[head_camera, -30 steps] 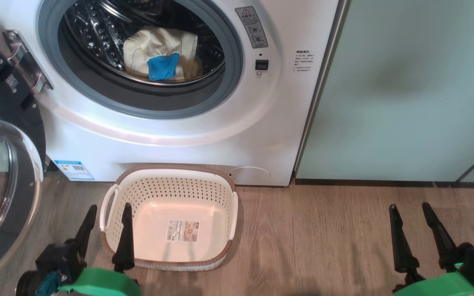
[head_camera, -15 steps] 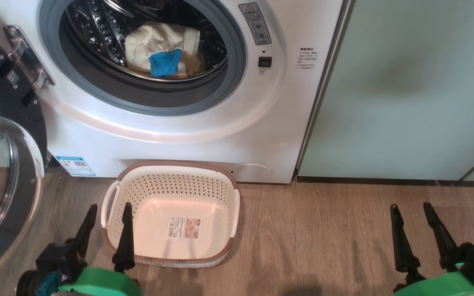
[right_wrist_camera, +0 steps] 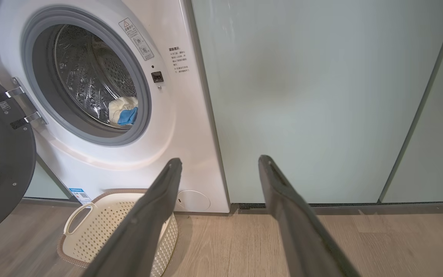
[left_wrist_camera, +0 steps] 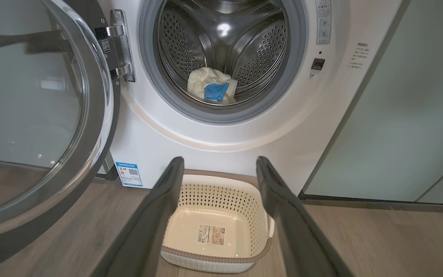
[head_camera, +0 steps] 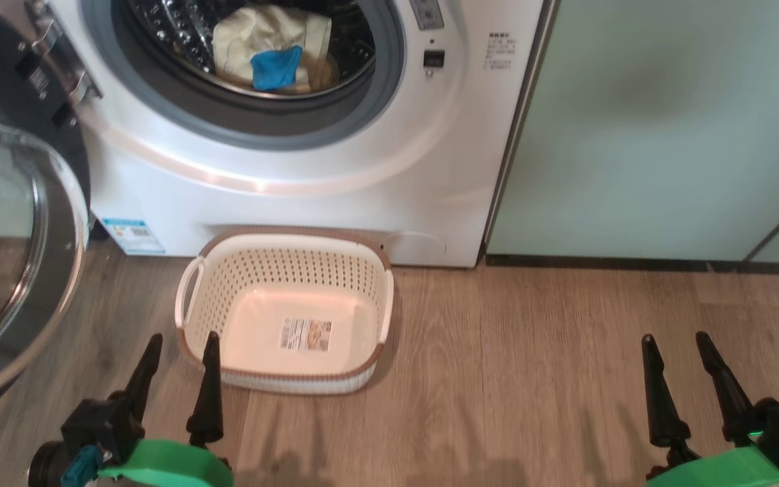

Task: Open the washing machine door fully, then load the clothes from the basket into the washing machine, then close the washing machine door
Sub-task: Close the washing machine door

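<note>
High above the wooden floor, left gripper and right gripper hang spread wide and empty.
Just beyond the left one, the basket sits bare before the washing machine; the clothes lie farther in, inside the drum; the washing machine door stands wide at left, so I'd judge only closing remains.

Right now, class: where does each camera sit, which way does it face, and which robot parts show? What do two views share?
Head view: on the head, facing down at the basket before the washing machine; left gripper and right gripper below.
Left wrist view: from that wrist along its fingers toward the clothes in the drum.
Right wrist view: from that wrist along its fingers toward the cabinet panel.
Shared: both wrist views show the clothes.
</note>
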Controlling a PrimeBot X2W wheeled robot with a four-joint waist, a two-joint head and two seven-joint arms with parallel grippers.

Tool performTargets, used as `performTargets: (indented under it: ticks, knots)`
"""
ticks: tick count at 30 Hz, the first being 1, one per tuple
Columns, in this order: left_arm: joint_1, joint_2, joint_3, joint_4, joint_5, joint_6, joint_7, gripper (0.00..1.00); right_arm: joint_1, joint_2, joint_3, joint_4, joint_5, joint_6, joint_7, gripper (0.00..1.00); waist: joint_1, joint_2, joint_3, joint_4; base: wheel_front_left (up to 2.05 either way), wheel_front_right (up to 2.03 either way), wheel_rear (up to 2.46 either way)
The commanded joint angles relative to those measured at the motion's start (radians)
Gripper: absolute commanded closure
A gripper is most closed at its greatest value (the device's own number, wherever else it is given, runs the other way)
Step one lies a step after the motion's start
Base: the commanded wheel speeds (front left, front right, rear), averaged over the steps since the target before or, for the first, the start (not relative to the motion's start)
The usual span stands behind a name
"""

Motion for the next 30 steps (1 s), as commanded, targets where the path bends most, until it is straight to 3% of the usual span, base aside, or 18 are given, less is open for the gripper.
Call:
performTargets:
  ticks: [1, 12, 30]
  knots:
    - [-0.048, 0.008, 0.038, -0.021, 0.009, -0.003, -0.010, 0.00, -0.026, -0.005, 0.015, -0.032, -0.011, -0.003, -0.007, 0.00, 0.0000, 0.0000, 0.000, 0.001, -2.02, 1.98, 0.05]
    - [-0.054, 0.012, 0.032, -0.014, 0.006, -0.012, -0.009, 0.00, -0.028, -0.004, 0.012, -0.029, -0.010, -0.003, -0.009, 0.00, 0.0000, 0.0000, 0.001, 0.009, -1.18, 1.18, 0.00]
    - [-0.057, 0.015, 0.021, -0.013, 0.009, -0.012, -0.009, 0.00, -0.022, -0.003, -0.003, -0.031, -0.018, -0.003, -0.005, 0.00, 0.0000, 0.0000, -0.004, 0.073, -0.02, 0.02, 0.00]
